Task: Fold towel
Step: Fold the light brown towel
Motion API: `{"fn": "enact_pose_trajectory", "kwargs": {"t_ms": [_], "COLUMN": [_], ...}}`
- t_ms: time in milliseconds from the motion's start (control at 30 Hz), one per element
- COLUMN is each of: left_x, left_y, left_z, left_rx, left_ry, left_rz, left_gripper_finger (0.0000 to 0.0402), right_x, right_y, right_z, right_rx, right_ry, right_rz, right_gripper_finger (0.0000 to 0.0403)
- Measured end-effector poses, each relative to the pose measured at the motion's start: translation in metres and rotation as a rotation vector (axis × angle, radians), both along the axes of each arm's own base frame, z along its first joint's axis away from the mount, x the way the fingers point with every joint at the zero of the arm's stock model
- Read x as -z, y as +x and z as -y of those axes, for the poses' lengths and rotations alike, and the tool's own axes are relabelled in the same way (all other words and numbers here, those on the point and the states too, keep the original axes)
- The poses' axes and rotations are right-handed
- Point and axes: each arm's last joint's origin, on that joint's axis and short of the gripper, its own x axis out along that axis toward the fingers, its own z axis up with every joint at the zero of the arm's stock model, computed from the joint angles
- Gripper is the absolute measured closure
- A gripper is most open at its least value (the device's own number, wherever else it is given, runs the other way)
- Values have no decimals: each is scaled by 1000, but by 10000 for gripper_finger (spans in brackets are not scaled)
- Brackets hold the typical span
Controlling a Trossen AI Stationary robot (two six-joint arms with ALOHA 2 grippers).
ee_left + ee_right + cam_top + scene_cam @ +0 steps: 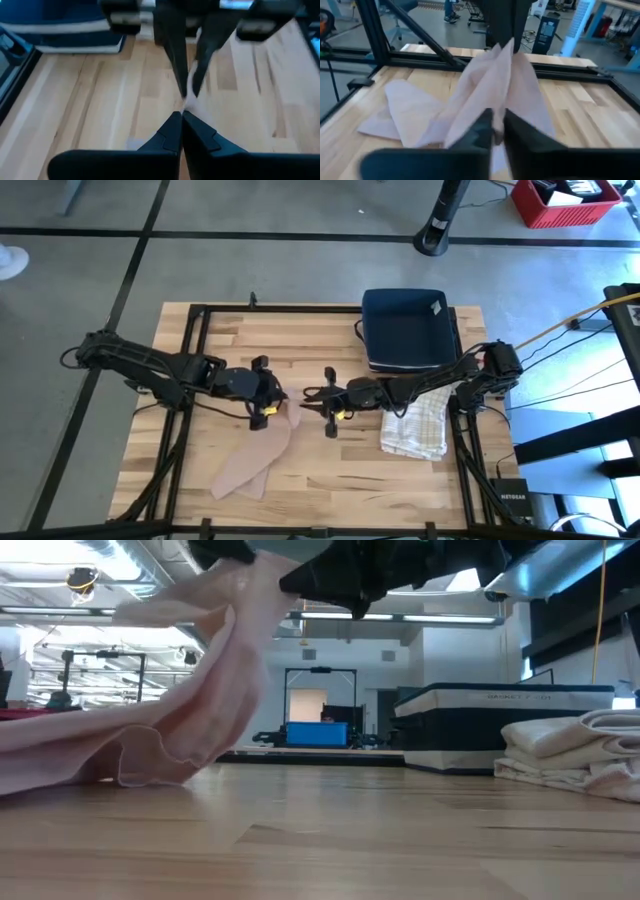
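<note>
A pale pink towel (255,460) hangs from my left gripper over the table's middle. Its lower part (90,755) lies spread on the wood toward the near left. My left gripper (283,398) reaches in from the left and is shut on the towel's raised top. My right gripper (306,402) reaches in from the right, facing the left one, and is closing on the same raised part. In the right wrist view the towel (420,107) rises to a peak under the left arm's gripper (507,30). My left gripper pinches the towel's raised top (507,50) between its two fingers, slanting down from the table's left. Its fingertips (172,127) meet, with a little pale cloth (191,104) just past them. The towel hangs below, its lower part on the table. My right gripper is closing its two fingers on the lifted cloth (496,107), a little below the peak, coming nearly level from the table's right. One layer or several, I cannot tell. The cloth falls slack in folds down to the table.
A stack of folded white and checked towels (415,430) lies at the right, under the right arm. A dark blue bin (408,328) stands at the far right. A black frame (190,330) runs along the table's edges. Bare wood (340,480) lies near the front.
</note>
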Motion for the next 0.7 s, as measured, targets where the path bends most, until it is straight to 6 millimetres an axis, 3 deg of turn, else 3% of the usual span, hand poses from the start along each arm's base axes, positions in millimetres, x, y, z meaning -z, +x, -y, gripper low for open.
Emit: {"fn": "enact_pose_trajectory", "kwargs": {"t_ms": [67, 200, 333, 467, 567, 700], "left_x": [-2, -6, -17, -26, -11, 29], "left_y": [2, 6, 0, -21, -38, -41], "left_z": [1, -4, -7, -7, -4, 4], "left_rx": [5, 0, -40, -125, -273, -341], "left_ry": [-2, 9, -39, -144, -166, -177], "left_rz": [31, 72, 25, -130, -223, -235], "left_gripper_finger": [396, 380, 320, 260, 235, 228], "right_x": [2, -1, -15, -29, -29, -23], "right_y": [0, -1, -11, -26, -33, -30], "right_z": [0, 1, 3, 8, 9, 8], "right_rx": [-5, 24, 54, 114, 126, 105], "right_ry": [-23, -51, -114, -146, -147, -85], "right_rz": [-7, -7, -23, -86, -145, -161], "right_gripper_finger": [390, 383, 397, 395, 398, 396]}}
